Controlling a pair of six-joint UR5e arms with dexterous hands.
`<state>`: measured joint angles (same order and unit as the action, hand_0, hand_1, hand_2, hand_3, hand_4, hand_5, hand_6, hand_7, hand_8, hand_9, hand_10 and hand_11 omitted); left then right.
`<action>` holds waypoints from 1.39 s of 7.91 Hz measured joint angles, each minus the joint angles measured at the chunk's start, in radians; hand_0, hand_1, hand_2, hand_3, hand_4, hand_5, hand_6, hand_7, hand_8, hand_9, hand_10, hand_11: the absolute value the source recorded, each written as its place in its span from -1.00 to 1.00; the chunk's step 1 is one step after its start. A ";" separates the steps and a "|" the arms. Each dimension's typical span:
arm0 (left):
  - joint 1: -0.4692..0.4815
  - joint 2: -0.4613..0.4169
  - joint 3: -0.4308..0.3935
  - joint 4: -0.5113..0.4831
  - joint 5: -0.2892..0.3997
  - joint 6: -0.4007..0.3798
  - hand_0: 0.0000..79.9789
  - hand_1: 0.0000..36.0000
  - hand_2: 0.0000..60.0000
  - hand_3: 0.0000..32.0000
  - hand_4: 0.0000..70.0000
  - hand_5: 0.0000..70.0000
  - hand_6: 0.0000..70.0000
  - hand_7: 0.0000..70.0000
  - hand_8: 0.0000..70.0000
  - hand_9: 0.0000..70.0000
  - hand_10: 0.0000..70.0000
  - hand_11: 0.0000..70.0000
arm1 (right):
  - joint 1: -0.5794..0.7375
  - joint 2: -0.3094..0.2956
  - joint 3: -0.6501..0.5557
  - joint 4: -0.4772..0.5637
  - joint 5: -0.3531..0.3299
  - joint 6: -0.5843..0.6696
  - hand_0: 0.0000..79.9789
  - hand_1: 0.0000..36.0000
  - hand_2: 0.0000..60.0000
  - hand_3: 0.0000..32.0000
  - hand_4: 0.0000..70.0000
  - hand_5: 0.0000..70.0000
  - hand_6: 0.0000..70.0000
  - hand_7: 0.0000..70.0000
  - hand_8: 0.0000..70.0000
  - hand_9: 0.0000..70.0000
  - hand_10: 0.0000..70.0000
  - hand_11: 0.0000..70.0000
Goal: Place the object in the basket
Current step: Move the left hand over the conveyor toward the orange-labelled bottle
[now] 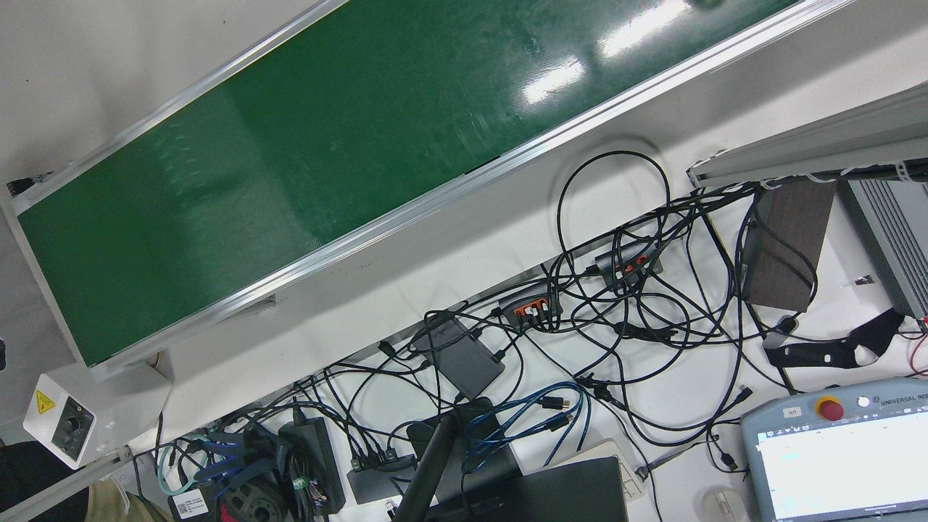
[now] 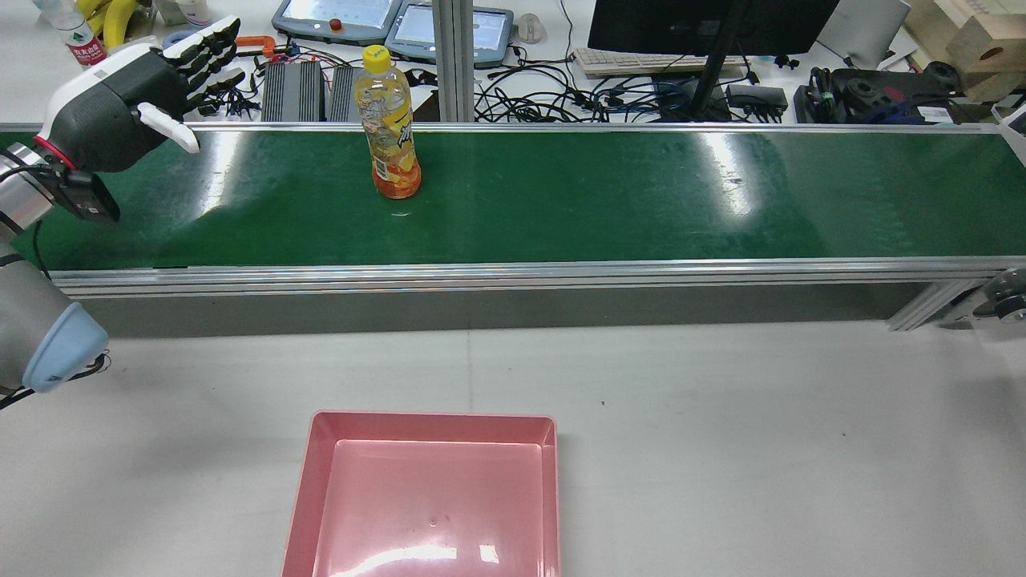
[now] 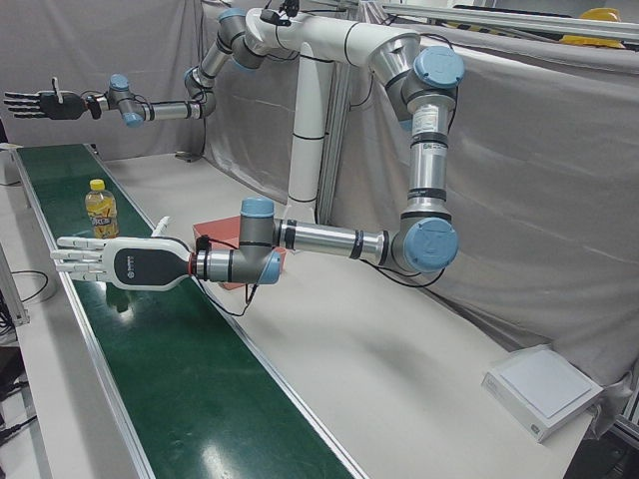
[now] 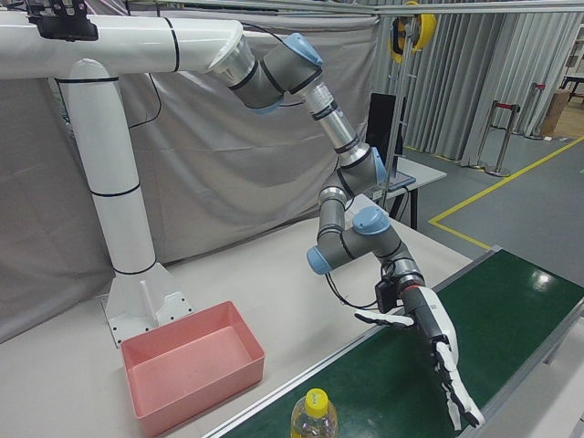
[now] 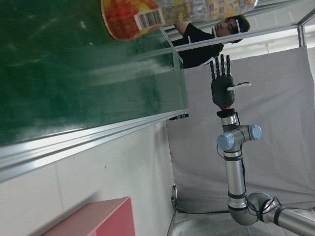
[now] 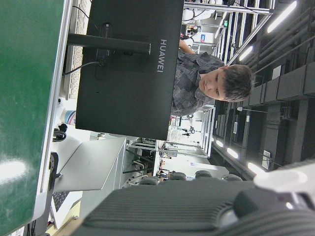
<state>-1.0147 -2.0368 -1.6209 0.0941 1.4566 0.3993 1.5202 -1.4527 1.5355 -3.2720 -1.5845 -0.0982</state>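
Note:
A bottle of orange drink with a yellow cap [image 2: 390, 136] stands upright on the green conveyor belt [image 2: 601, 200]. It also shows in the left-front view [image 3: 100, 212], the right-front view [image 4: 314, 418] and the left hand view [image 5: 162, 12]. My left hand [image 2: 136, 96] is open and empty. It hovers over the belt's left end, well apart from the bottle, and also shows from the front corners [image 3: 125, 261] [image 4: 436, 356]. My right hand [image 3: 40, 103] is open over the belt's far end, and the left hand view [image 5: 222, 86] shows it too. The pink basket [image 2: 433, 418] is empty on the white table.
Beyond the belt lie cables [image 1: 616, 304], teach pendants [image 2: 337, 16], a monitor [image 2: 705, 24] and a keyboard. The white arm pedestal [image 4: 119, 228] stands behind the basket [image 4: 196, 388]. A person [image 6: 211, 81] stands past the belt's end.

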 measured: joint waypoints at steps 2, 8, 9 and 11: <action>0.029 -0.021 0.002 0.009 -0.024 0.000 0.38 -0.88 -1.00 -1.00 -0.88 -0.89 -1.00 -1.00 -0.97 -0.99 -0.86 -0.75 | 0.000 0.000 0.000 0.000 0.000 0.000 -1.00 -1.00 -1.00 -1.00 -1.00 -1.00 -1.00 -1.00 -1.00 -1.00 -1.00 -1.00; 0.077 -0.151 0.129 -0.039 -0.038 -0.031 0.34 -0.92 -1.00 -1.00 -0.88 -0.90 -1.00 -1.00 -0.96 -0.97 -0.85 -0.75 | 0.000 0.000 0.000 0.000 0.000 0.000 -1.00 -1.00 -1.00 -1.00 -1.00 -1.00 -1.00 -1.00 -1.00 -1.00 -1.00 -1.00; 0.082 -0.153 0.140 -0.042 -0.039 -0.038 0.35 -0.90 -1.00 -1.00 -0.88 -0.89 -1.00 -1.00 -0.96 -0.97 -0.85 -0.74 | 0.000 0.000 0.000 0.000 0.000 0.000 -1.00 -1.00 -1.00 -1.00 -1.00 -1.00 -1.00 -1.00 -1.00 -1.00 -1.00 -1.00; 0.087 -0.155 0.148 -0.044 -0.039 -0.041 0.37 -0.88 -1.00 -1.00 -0.86 -0.88 -1.00 -1.00 -0.96 -0.97 -0.86 -0.75 | 0.000 0.000 0.000 0.000 0.000 0.000 -1.00 -1.00 -1.00 -1.00 -1.00 -1.00 -1.00 -1.00 -1.00 -1.00 -1.00 -1.00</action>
<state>-0.9276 -2.1915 -1.4732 0.0503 1.4174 0.3586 1.5202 -1.4527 1.5355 -3.2720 -1.5843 -0.0982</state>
